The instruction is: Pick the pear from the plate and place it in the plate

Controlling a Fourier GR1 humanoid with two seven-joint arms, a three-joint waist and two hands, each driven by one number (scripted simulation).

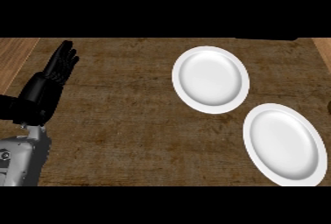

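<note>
Two white plates lie on the brown counter. One plate (pixel 211 79) sits toward the back, right of centre, and nothing lies on it. The other plate (pixel 285 144) is nearer and at the right edge, and it too holds nothing. No pear shows anywhere in the head view. My left hand (pixel 57 70) rests at the far left, fingers straight and pointing up, holding nothing and well apart from both plates. My right hand does not show.
The dark brown mat (pixel 129 122) covers most of the counter, with lighter wood strips (pixel 16 54) at the far left and the top right corner.
</note>
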